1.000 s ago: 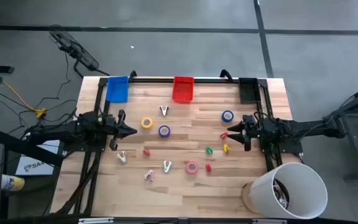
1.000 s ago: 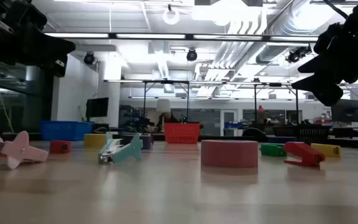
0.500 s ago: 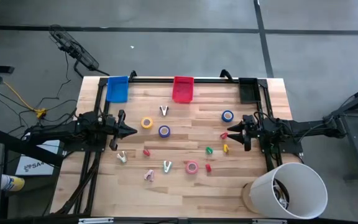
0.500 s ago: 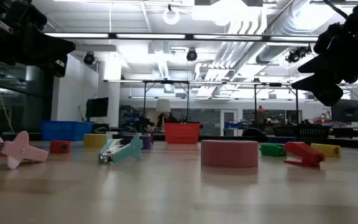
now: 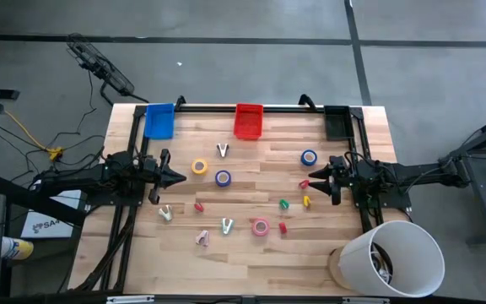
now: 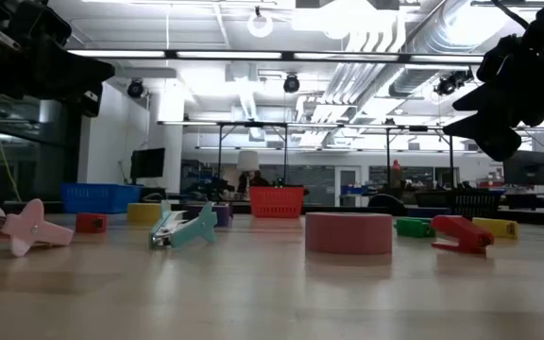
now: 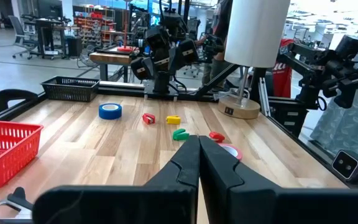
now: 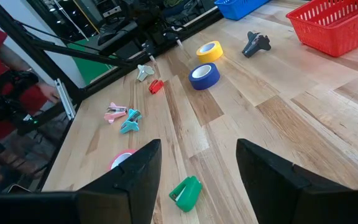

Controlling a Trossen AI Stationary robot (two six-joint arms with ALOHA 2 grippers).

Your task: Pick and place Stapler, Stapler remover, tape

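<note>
Left gripper [image 5: 178, 177] hovering clenched at table's [image 5: 251, 253] left side; right gripper [image 5: 314, 179] hovering released at right. Tape rolls lying mid-table: yellow [image 5: 199, 167], blue [image 5: 223, 178], blue [image 5: 309, 157], pink [image 5: 261, 226].

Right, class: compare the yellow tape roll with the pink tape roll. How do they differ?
The yellow tape roll is yellow and lies nearer the baskets; the pink tape roll is pink and lies nearer the table's front edge. The yellow one has a blue roll beside it; the pink one has a small red piece beside it. Both are open-centred rings lying flat, untouched by either pincer.
</note>
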